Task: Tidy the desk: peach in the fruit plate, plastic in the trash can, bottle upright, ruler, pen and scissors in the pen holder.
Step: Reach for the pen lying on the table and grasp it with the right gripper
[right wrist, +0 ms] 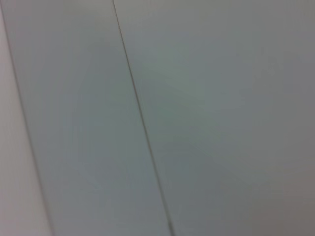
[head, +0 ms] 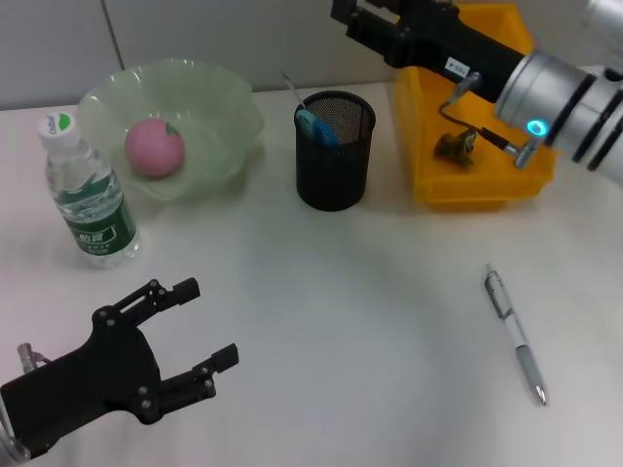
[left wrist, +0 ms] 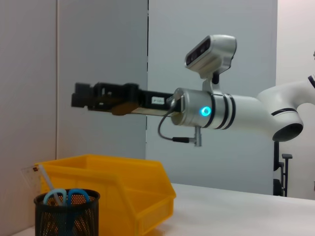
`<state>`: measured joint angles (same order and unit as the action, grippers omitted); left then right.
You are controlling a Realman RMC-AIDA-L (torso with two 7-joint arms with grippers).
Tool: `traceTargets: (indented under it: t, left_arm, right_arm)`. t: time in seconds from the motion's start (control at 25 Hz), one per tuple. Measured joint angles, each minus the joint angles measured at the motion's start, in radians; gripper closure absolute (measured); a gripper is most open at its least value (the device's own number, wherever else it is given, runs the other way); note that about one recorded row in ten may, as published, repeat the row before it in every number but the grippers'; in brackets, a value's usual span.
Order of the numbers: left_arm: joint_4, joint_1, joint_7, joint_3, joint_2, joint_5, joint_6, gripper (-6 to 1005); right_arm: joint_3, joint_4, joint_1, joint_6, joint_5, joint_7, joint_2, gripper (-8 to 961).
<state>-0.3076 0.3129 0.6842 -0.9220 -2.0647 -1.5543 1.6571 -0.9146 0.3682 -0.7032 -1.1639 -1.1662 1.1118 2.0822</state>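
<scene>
Your right gripper (head: 355,19) hung above the yellow bin (head: 484,185), high over the crumpled plastic (head: 456,146) inside; its fingertips were cut off, so you could not tell their spread. Your left gripper (head: 200,326) hovered wide open and empty, well apart from the upright bottle (head: 88,199). The pen (head: 516,336) lay flat, far from both sets of fingers. It looked light, stiff and slippery; pinching its middle seemed best.
</scene>
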Motion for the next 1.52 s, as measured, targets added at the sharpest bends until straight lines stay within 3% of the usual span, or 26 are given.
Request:
traceTargets:
  t: [0.2, 0.24, 0.32, 0.36, 0.4, 0.44, 0.48, 0.72, 0.8, 0.84, 1.12, 1.52]
  left_arm:
    - [-0.002, 0.004, 0.0, 0.0, -0.001, -0.001, 0.001, 170]
    - [-0.002, 0.006, 0.0, 0.0, -0.001, -0.001, 0.001, 170]
    - [-0.001, 0.009, 0.0, -0.001, -0.001, -0.001, 0.001, 170]
    - [0.0, 0.01, 0.0, -0.001, -0.002, -0.001, 0.001, 170]
    - [0.0, 0.01, 0.0, -0.001, -0.002, -0.001, 0.001, 170]
    - [0.001, 0.014, 0.0, -0.002, -0.003, -0.001, 0.001, 170]
    - [0.001, 0.014, 0.0, -0.002, -0.003, -0.001, 0.001, 170]
    - [-0.001, 0.02, 0.006, -0.001, -0.005, -0.001, 0.003, 170]
    - [-0.002, 0.021, 0.006, -0.002, -0.005, -0.001, 0.003, 170]
    - [-0.002, 0.023, 0.006, -0.001, -0.005, -0.001, 0.003, 170]
    - [-0.002, 0.03, 0.009, -0.001, -0.004, -0.001, 0.004, 170]
    - [-0.004, 0.031, 0.009, -0.009, 0.0, -0.002, 0.002, 170]
  right_arm:
    - [-0.106, 0.232, 0.106, -0.003, -0.131, 0.344, -0.004, 343]
    - [-0.123, 0.359, 0.151, -0.011, -0.244, 0.519, -0.004, 343]
    - [-0.126, 0.418, 0.169, -0.02, -0.302, 0.601, -0.004, 344]
    - [-0.133, 0.548, 0.199, -0.05, -0.437, 0.791, -0.003, 344]
    - [-0.133, 0.548, 0.199, -0.05, -0.437, 0.791, -0.003, 345]
    - [-0.14, 0.668, 0.213, -0.098, -0.579, 0.975, -0.003, 345]
    - [-0.14, 0.668, 0.213, -0.098, -0.579, 0.975, -0.003, 345]
    - [-0.167, 0.989, 0.165, -0.354, -1.054, 1.494, -0.004, 346]
    - [-0.178, 1.016, 0.149, -0.386, -1.109, 1.551, -0.005, 347]
    - [-0.189, 1.049, 0.107, -0.457, -1.232, 1.652, -0.007, 347]
    - [-0.192, 0.99, -0.019, -0.636, -1.495, 1.799, -0.006, 348]
    - [-0.195, 0.866, -0.056, -0.671, -1.638, 1.841, -0.003, 349]
